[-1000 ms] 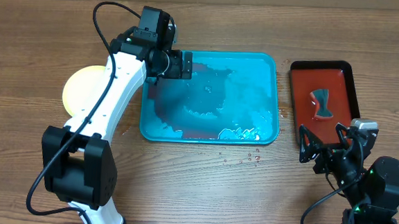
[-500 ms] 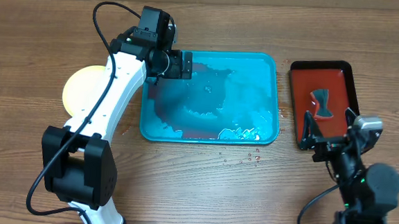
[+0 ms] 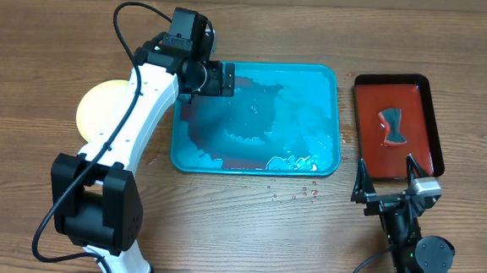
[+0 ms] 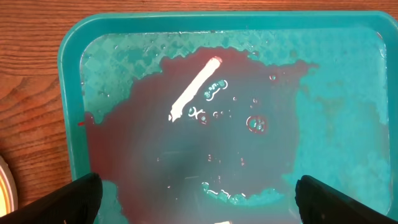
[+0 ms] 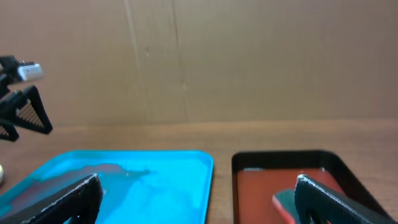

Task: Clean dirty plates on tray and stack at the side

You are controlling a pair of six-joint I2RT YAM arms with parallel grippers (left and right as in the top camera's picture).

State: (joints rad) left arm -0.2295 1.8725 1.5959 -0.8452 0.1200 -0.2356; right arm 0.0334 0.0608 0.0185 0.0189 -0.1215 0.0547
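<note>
The turquoise tray [image 3: 310,90] lies mid-table and holds a pool of reddish water; no plate lies on it. It also shows in the left wrist view [image 4: 339,93] and the right wrist view [image 5: 168,177]. A pale yellow plate [image 3: 97,111] sits on the table left of the tray, partly hidden by my left arm; its edge shows in the left wrist view [image 4: 4,186]. I cannot tell how many plates lie there. My left gripper [image 3: 222,78] [image 4: 199,202] hangs open and empty over the tray's far-left part. My right gripper [image 3: 385,175] [image 5: 199,202] is open and empty near the front right.
A smaller red tray with a black rim [image 3: 373,102] [image 5: 261,180] stands right of the turquoise tray, with a dark-and-red sponge [image 3: 394,124] [image 5: 283,202] in it. Small red drops [image 3: 304,191] dot the wood in front of the turquoise tray.
My right gripper has drawn back towards the table's front and tilted up, away from the red tray's front edge. The left arm has not moved.
</note>
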